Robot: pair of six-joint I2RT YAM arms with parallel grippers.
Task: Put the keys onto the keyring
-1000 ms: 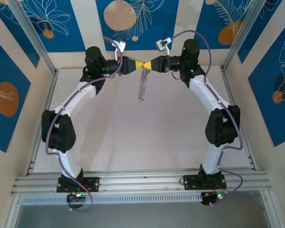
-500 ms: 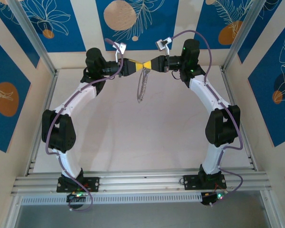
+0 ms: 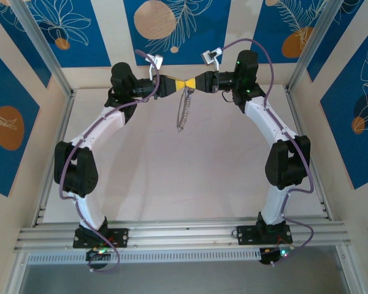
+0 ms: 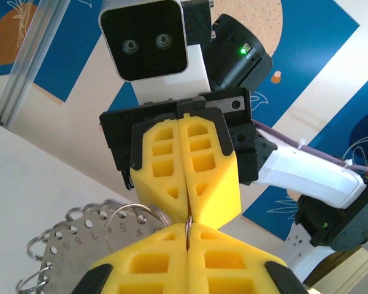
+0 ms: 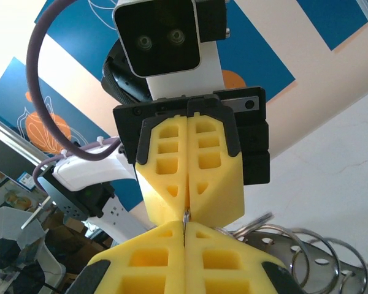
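The left arm (image 3: pixel 101 125) and right arm (image 3: pixel 267 122) share one build — white tapered link shells between bulky black joint housings, purple cables (image 3: pixel 257 49) alongside, small green lights (image 3: pixel 238 62) on the motors. The right gripper (image 4: pixel 188 211) has chunky yellow fingers (image 4: pixel 202 165) with cut-out pockets, black-framed, beneath a white two-lens wrist camera (image 4: pixel 148 40).

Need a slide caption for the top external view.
Left gripper and right gripper meet tip to tip, both shut on the dangling keyring.

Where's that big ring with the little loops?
The keyring dangles above the far middle of the table in the top view, pinched where the left gripper and right gripper meet tip to tip.
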